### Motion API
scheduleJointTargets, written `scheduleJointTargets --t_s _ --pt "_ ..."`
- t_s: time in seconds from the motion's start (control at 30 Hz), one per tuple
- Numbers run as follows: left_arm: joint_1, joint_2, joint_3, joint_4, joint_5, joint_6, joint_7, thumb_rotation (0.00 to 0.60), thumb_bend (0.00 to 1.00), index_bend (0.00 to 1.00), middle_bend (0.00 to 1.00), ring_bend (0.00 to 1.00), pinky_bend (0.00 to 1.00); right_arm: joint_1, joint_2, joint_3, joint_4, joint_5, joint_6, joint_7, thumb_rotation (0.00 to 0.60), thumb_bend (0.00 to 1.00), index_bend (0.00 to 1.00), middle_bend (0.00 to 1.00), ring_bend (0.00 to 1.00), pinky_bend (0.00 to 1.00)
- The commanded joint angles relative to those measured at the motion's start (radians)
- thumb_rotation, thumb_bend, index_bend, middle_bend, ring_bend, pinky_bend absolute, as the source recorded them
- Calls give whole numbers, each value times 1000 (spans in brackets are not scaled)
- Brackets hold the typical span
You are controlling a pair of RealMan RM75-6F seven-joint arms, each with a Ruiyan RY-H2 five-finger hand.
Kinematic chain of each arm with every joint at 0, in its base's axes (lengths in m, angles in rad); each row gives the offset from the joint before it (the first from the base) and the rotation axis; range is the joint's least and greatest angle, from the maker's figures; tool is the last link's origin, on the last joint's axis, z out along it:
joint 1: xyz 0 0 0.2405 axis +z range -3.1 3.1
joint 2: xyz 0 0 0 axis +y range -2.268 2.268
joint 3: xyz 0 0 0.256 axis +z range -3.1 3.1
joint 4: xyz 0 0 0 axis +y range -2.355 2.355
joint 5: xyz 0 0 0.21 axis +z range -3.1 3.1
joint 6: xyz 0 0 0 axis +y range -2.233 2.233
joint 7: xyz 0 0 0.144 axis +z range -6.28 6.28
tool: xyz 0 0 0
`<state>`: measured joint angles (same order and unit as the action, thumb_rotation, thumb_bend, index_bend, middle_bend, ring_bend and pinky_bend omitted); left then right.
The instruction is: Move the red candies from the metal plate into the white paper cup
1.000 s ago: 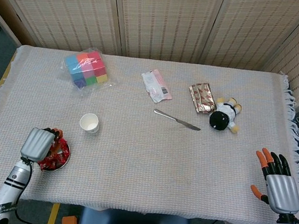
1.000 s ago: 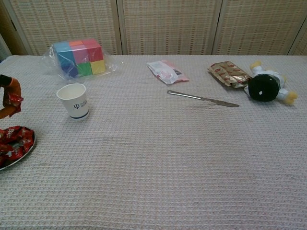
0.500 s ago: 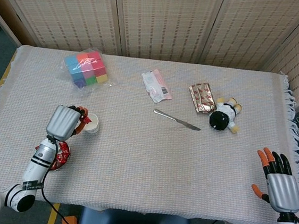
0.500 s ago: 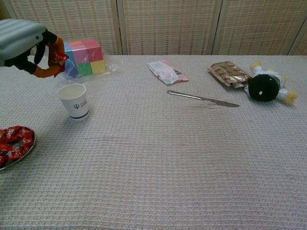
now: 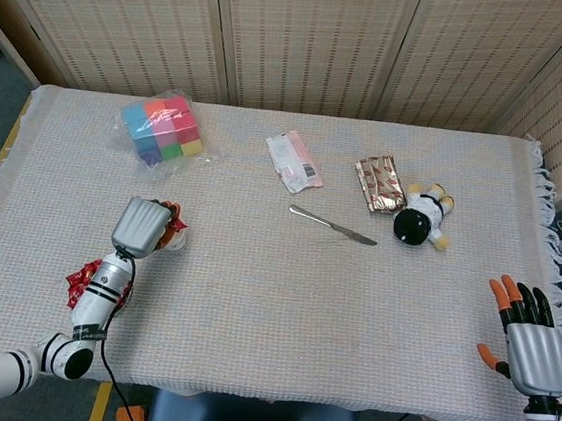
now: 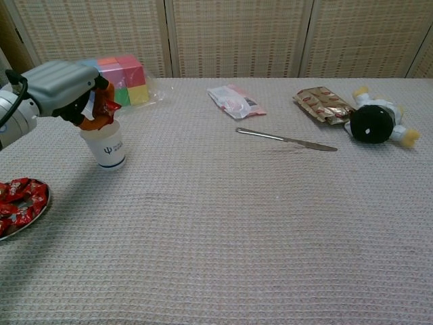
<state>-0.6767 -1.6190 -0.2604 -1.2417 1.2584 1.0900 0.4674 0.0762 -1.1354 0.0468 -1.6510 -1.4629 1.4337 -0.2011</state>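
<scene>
Item: red foil-wrapped candy [image 6: 103,107], pinched by left hand [image 6: 64,88] over white paper cup [image 6: 105,143]. Light, crinkly, likely slippery; grip mid-wrapper. Remainder on round metal plate [image 6: 32,215]. Right hand [image 5: 529,342] spread, empty.

Both views are bright and evenly lit, with soft light that seems to come from above. Shadows are weak and short: a pale one lies on the table [image 6: 223,223] under the left robot hand [image 6: 64,91] in the chest view, and a thin one runs along the knife [image 6: 285,139]. A small glare shows on the knife blade and on the foil packet [image 5: 379,183]. The cloth weave is sharp in the middle of the chest view and a little softer at the near edge. In the head view the table edges look slightly bent, and the left robot hand is a little blurred.
</scene>
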Motion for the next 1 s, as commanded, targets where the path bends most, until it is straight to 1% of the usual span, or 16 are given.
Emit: scheduleJointTargets --t_s 0.03,0.27,0.47,0.6,0.77,0.87,0.9,1.0 --pt "-6 -7 10 16 -6 -9 -8 600 576 760 717 626 987 -1 2 2 0 3 2 2 600 115 0 0 0 0" --pt "-12 -22 25 64 -12 -18 -34 600 561 708 696 620 977 -4 6 0 -3 -3 9 8 600 115 0 0 0 0" --pt "-15 -22 42 89 -3 -26 -66 600 535 607 655 570 955 -1 6 -4 -4 -2 0 0 600 115 0 0 0 0" --pt "-16 -19 45 89 -4 -31 -71 600 526 574 630 547 943 0 7 -5 -6 -2 -2 -2 600 115 0 0 0 0" --pt "-11 2 58 76 3 -34 -87 600 508 479 553 497 937 -2 5 -6 -8 -3 2 -9 600 115 0 0 0 0" --pt "-9 13 62 64 7 -32 -96 600 503 426 490 472 929 -1 4 -7 -9 -5 1 -10 600 115 0 0 0 0" --pt "-8 17 64 59 9 -31 -101 600 503 411 442 467 928 -1 5 -7 -9 -6 0 -10 600 115 0 0 0 0" --pt "-5 30 66 45 13 -26 -110 600 503 389 345 464 928 -1 6 -7 -10 -5 0 -8 600 115 0 0 0 0"
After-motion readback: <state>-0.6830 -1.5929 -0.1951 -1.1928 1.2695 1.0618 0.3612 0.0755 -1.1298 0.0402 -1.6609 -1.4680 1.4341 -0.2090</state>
